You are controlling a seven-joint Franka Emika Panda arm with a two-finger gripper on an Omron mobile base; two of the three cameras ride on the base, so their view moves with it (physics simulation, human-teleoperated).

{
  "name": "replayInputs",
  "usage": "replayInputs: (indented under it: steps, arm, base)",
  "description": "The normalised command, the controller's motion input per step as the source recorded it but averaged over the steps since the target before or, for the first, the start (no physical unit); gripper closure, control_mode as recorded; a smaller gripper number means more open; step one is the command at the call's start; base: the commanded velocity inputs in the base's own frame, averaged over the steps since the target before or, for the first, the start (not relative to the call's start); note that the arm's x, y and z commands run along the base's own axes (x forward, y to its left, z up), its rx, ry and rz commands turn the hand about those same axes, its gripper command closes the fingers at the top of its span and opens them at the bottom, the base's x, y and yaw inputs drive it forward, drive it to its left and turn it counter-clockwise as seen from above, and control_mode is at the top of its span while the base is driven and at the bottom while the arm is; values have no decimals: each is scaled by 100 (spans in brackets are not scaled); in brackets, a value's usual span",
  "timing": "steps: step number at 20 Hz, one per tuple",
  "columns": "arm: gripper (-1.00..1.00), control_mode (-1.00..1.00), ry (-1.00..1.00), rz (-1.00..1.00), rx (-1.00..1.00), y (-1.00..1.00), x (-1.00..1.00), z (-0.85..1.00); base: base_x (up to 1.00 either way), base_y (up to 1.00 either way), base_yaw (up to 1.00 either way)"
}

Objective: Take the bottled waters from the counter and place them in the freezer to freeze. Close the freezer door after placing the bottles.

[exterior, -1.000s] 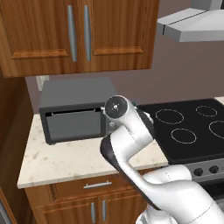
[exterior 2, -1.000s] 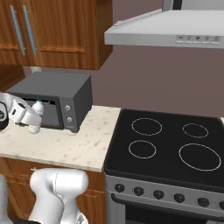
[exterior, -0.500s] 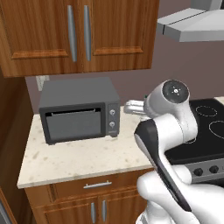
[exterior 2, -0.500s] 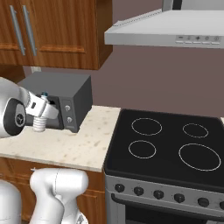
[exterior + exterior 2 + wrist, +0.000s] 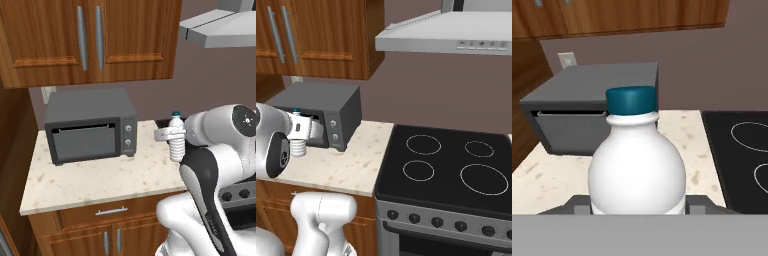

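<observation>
Pincer (image 5: 169, 134) clamped on one water bottle (image 5: 175, 136), upright, teal cap up, lifted clear of the surface (image 5: 95, 181). Bottle is held well out in front of the toaster oven (image 5: 90, 126), apart from it, away from the stovetop (image 5: 448, 170) edge.

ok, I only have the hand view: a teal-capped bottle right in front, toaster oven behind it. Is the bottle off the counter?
Observer: Yes. In the left base view the bottle is upright in the pincer, its base clear of the counter.
Operator: Where over the counter?
Observer: Not over it: out in front of it, before the toaster oven.
Operator: Anything overhead that way?
Observer: A range hood hangs over the stovetop, well above the bottle.
</observation>
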Motion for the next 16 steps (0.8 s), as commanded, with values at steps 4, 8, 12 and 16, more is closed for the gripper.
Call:
replayInputs:
  steps: [4,8,12,16]
  arm:
    - [100,-100,-36,20,0,-13,-37,1]
    - [100,-100,-40,12,0,-19,-43,0]
    - [100,-100,-37,2,2,-25,-46,0]
    - [100,-100,-27,-1,9,-29,-57,0]
  base:
    - [0,0,0]
    - [0,0,0]
    - [0,0,0]
    - [0,0,0]
